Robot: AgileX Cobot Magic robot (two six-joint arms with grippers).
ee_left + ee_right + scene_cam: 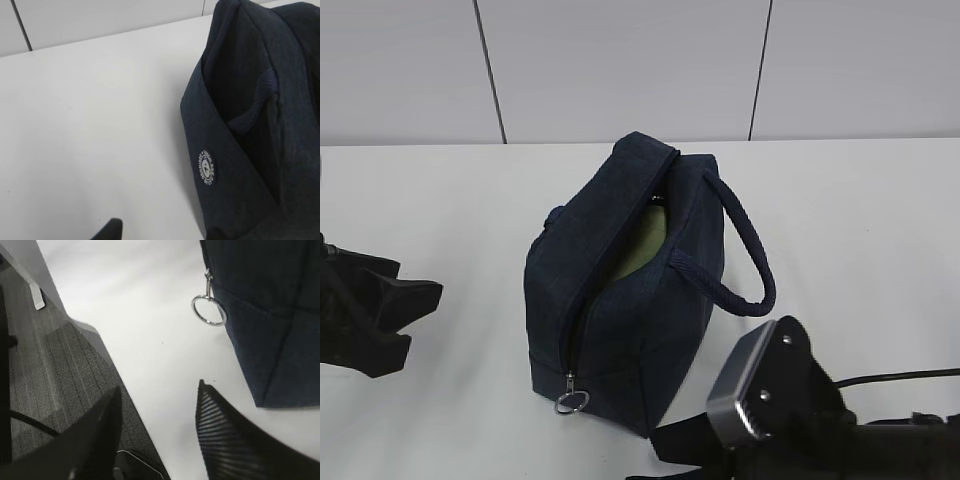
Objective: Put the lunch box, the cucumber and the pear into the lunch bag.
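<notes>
You see the lunch bag [620,300] standing on the white table [440,200], its top zipper undone along the ridge and the metal ring pull [572,402] hanging at the near end. Through the gap a sage-green surface shows, the lunch box [645,245] lid, inside the bag. Cucumber and pear: you cannot see either. One cord handle [745,255] loops out to the right.

Right gripper [160,432] sits over the table edge just beside the bag's near corner, fingers [225,430] parted, nothing between them. Left gripper [395,310] rests left of the bag, apart from it; its fingers look parted and empty, though only the tips show in the wrist view.
</notes>
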